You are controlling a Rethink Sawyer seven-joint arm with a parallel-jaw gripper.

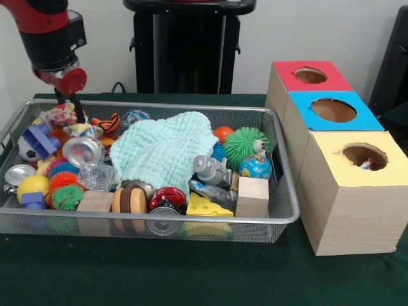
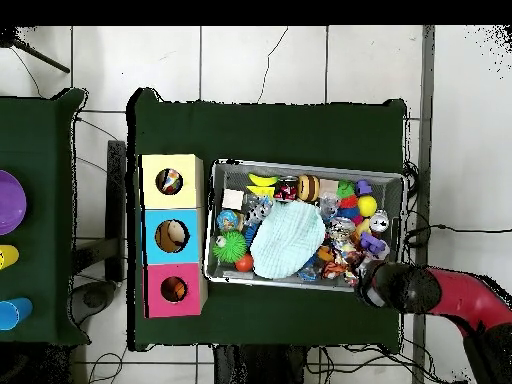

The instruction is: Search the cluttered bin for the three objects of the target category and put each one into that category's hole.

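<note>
A wire mesh bin [image 1: 191, 221] holds a heap of small toys with a pale green cloth [image 1: 164, 148] spread over its middle. Among them are a green spiky ball [image 1: 245, 145], a globe ball [image 1: 255, 167], an orange ball [image 1: 223, 134], a yellow cheese wedge [image 1: 208, 206] and a wooden cube [image 1: 253, 196]. My gripper [image 1: 67, 103] hangs over the bin's far left corner, its two black fingers [image 1: 76, 105] apart just above a crumpled white and red toy [image 1: 58, 115]. Nothing is held. In the overhead view the gripper [image 2: 374, 281] is at the bin's [image 2: 300, 165] lower right corner.
Three wooden boxes stand right of the bin, each with a round hole on top: red [image 1: 310, 76], blue [image 1: 333, 110], yellow [image 1: 363, 156]. Something shows inside the yellow box's hole. From above they line up left of the bin: yellow [image 2: 170, 181], blue [image 2: 171, 236], red [image 2: 173, 290].
</note>
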